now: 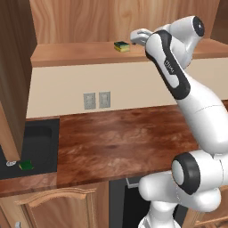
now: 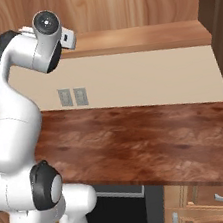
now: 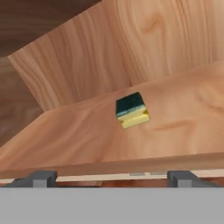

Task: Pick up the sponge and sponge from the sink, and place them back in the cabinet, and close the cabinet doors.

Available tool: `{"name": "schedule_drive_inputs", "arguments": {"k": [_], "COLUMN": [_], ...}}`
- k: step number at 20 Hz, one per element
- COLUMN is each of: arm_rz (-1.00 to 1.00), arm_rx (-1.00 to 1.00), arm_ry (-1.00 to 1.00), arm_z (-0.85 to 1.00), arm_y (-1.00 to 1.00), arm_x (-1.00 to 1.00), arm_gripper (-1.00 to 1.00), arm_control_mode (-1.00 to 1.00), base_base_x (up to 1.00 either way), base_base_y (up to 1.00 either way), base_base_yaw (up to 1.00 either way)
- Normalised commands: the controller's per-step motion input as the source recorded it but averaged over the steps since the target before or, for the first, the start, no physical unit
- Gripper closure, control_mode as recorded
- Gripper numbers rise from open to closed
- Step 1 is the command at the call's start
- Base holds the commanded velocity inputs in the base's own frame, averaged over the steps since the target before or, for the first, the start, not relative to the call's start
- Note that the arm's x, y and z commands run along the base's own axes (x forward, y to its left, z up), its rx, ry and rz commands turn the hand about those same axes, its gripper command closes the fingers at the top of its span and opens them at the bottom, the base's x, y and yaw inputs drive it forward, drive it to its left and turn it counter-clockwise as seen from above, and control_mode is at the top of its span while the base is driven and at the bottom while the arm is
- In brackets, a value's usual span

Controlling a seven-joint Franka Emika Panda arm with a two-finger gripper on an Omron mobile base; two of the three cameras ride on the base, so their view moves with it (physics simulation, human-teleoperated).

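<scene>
Sponge (image 1: 121, 46) inside cabinet (image 1: 71, 53) (another (image 1: 26, 165) in sink (image 1: 44, 147))

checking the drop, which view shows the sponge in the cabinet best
The hand view: the sponge lies near mid-frame on the cabinet floor, green top over yellow layer plain, clear of the open tool. The left base view shows it small and far, beside the tool. In the right base view the arm blocks that spot.

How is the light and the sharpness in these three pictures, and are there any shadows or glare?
Left base view: soft, even light; the wooden counter carries a mild sheen, and the sink stays very dark around one sponge. Right base view: the same flat light, slightly soft edges, no harsh glare. Hand view: the sponge in the cabinet is a little blurred and casts almost no shadow.
</scene>
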Motion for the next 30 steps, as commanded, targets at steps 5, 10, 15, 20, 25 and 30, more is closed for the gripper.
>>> {"name": "schedule_drive_inputs", "arguments": {"k": [5,10,15,20,25,30], "arm_rz": [0.0,0.0,0.0,0.03,0.06,0.1], "arm_rx": [0.01,0.01,0.0,0.0,-0.02,-0.11], "arm_ry": [0.01,0.0,0.02,0.0,0.01,0.08], "arm_z": [0.05,0.0,-0.01,-0.12,-0.18,-0.23], "arm_y": [-0.05,-0.05,0.0,0.0,0.0,-0.06], "arm_x": [-0.48,-0.53,-0.51,-0.58,-0.49,-0.36], "arm_gripper": [-1.0,-1.0,-1.0,-1.0,-1.0,-1.0], "arm_control_mode": [-1.0,-1.0,-1.0,-1.0,-1.0,-1.0], "base_base_x": [0.0,0.0,0.0,0.0,0.0,0.0], "base_base_y": [0.0,0.0,0.0,0.0,0.0,0.0], "base_base_yaw": [0.0,0.0,0.0,0.0,0.0,0.0]}}
